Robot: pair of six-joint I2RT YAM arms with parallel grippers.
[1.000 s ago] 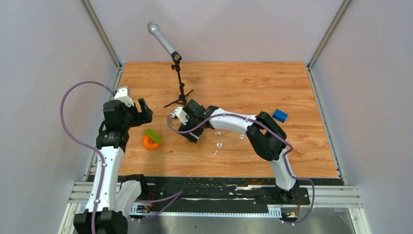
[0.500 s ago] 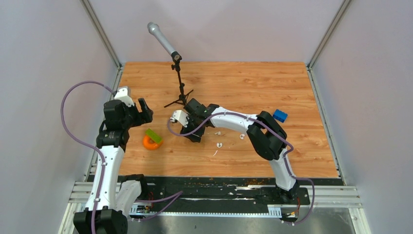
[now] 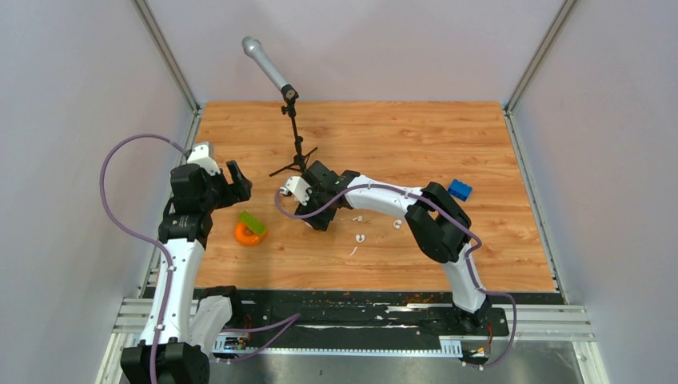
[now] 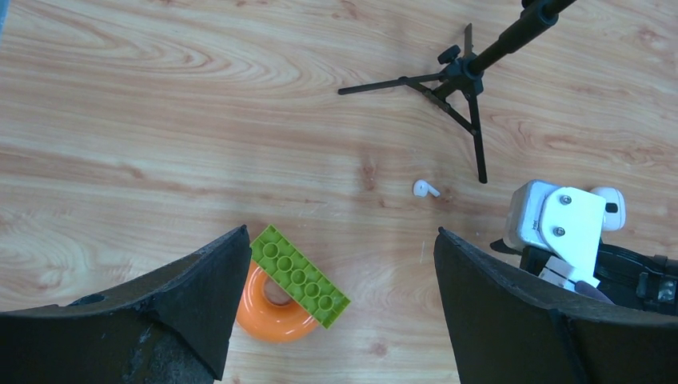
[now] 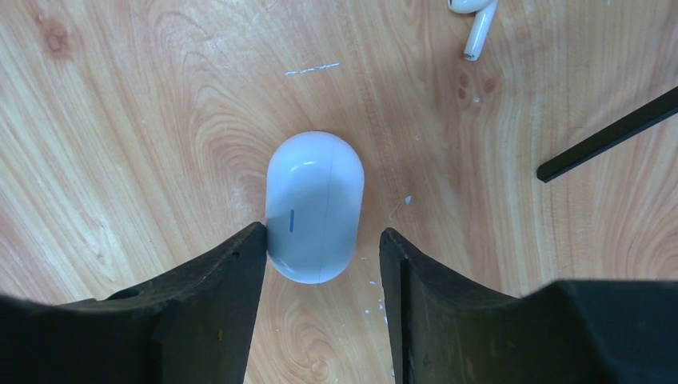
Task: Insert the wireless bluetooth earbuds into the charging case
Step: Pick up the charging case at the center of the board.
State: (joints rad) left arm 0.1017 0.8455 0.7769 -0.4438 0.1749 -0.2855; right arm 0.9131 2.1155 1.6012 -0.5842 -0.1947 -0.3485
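Insert-the-earbuds trial: the case (image 5: 314,192) lies shut and flat on the wood table (image 3: 416,144), its seam running lengthwise and a short dark mark on its shell. The right gripper (image 5: 322,232) stands open astride it. One of its fingers (image 5: 216,312) touches the case's side and the other stands just off the opposite side, so the case sits between the tips without being clamped.

An earbud (image 5: 477,36) lies on the table beyond the far end of the case, off to one side and apart from it, stem pointing back toward the gripper. A black leg of the tripod (image 5: 608,136) crosses the table near it. The left wrist view also shows an earbud by the tip of a tripod leg, beside the right wrist.

From above, the right arm reaches across to left of centre, its gripper down at the table just in front of the tripod, which carries a microphone (image 3: 264,58) tilted up to the left. The left gripper (image 4: 342,240) hovers over the table's left side, jaws wide apart and gripping nothing. Under it an orange ring (image 4: 276,326) lies flat with a green brick (image 4: 300,276) resting across its top. A blue brick (image 3: 459,190) sits well apart, near the table's right edge. Small white bits (image 3: 360,237) lie beside the right arm, too small to identify.
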